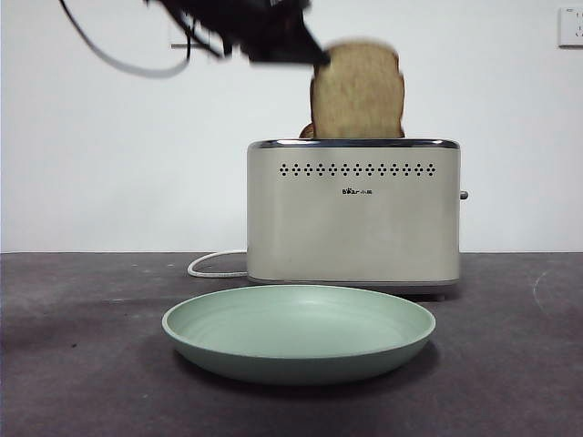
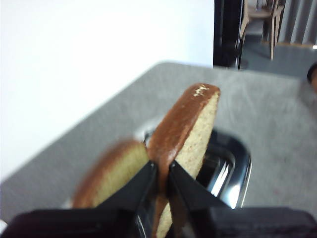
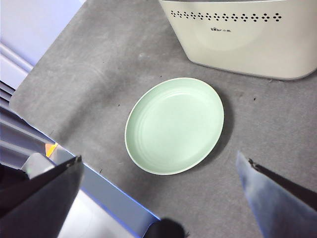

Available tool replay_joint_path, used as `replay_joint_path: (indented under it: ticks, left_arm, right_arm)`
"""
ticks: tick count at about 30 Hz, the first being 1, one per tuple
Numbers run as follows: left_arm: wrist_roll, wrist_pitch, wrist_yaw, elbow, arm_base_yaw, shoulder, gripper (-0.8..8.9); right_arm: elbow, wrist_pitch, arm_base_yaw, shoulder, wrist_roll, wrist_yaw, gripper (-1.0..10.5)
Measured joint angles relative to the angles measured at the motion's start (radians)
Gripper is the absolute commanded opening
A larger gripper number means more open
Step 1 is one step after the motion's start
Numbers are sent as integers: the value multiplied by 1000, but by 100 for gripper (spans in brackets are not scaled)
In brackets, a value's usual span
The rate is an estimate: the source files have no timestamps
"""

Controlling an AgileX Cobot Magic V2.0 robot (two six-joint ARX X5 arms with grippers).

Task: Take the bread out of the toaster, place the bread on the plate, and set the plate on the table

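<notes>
The plate (image 1: pixel 299 330) sat low in the frame on the tabletop (image 1: pixel 73 364). Behind it stood the toaster (image 1: pixel 353 214). Up top, my left tool (image 1: pixel 314 59) pinched the bread (image 1: pixel 357 91), half out. My right tool (image 3: pixel 158 198) waited, spread apart. Next, I think: lift clear, then carry it to the plate.

Even, bright light fills the front view; the plate (image 1: pixel 299 332) casts a soft shadow on the bench (image 1: pixel 82 364). The bread (image 1: pixel 357 89) and left claw (image 1: pixel 321 60) are motion-blurred. Glare glints on the toaster (image 2: pixel 225 171) chrome.

Plate (image 3: pixel 174 125) in front of toaster (image 3: pixel 247 39)
</notes>
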Motion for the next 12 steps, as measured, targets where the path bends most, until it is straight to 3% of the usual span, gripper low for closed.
replay_joint_path:
  ticks: [4, 12]
  left_arm:
    - [0, -138, 2, 113, 0, -34, -6]
    - [-35, -192, -22, 122, 0, -221, -6]
  right_arm:
    - [0, 0, 0, 7, 0, 0, 598]
    - [0, 1, 0, 37, 0, 0, 599]
